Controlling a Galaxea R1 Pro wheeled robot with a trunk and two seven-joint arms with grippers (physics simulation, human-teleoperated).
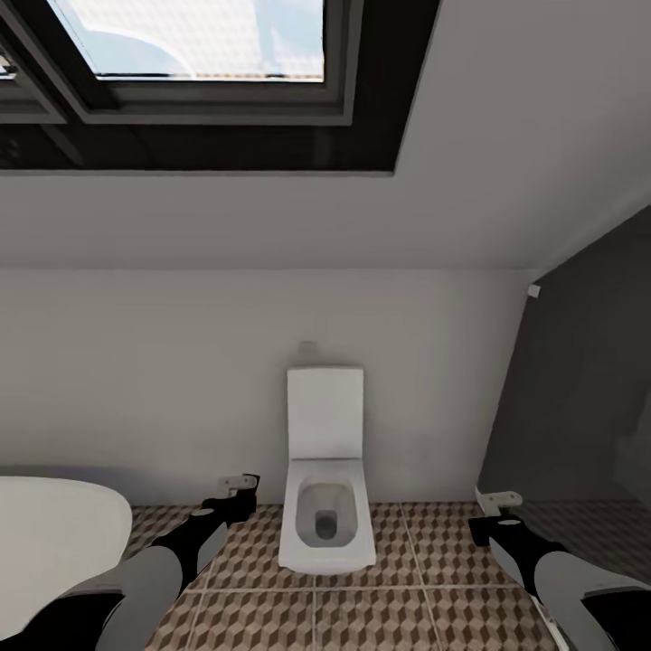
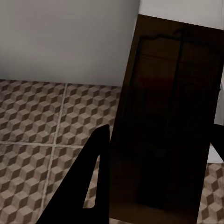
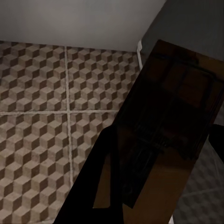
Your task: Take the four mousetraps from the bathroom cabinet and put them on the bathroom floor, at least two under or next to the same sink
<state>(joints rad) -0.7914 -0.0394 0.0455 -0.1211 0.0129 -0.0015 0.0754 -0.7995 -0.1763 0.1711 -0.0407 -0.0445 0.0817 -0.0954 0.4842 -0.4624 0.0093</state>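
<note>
Bathroom seen from head cam: white wall ahead, sloped ceiling w/ dark-framed skylight (image 1: 194, 54) above, dark grey wall (image 1: 588, 389) at right. Floor (image 1: 425, 615) is tiled in a brown/beige/white cube pattern w/ pale grout. A white square-bowled toilet (image 1: 325, 506), lid raised, stands against the wall betw. the two arms. Edge of a white bathtub (image 1: 54, 533) is seen at lower left.

Left gripper (image 1: 239, 484) is held low over the tiles, near the toilet's left side. In the left wrist cam a mousetrap (image 2: 168, 126) (flat brown board, dark wire, red spot) is clamped betw. the fingers (image 2: 88, 186), jaws closed on it.

Right gripper (image 1: 499, 500) is held near the dark wall. A second mousetrap (image 3: 172, 126) is gripped the same way, fingers (image 3: 100, 182) closed on the board, above the tiles.
</note>
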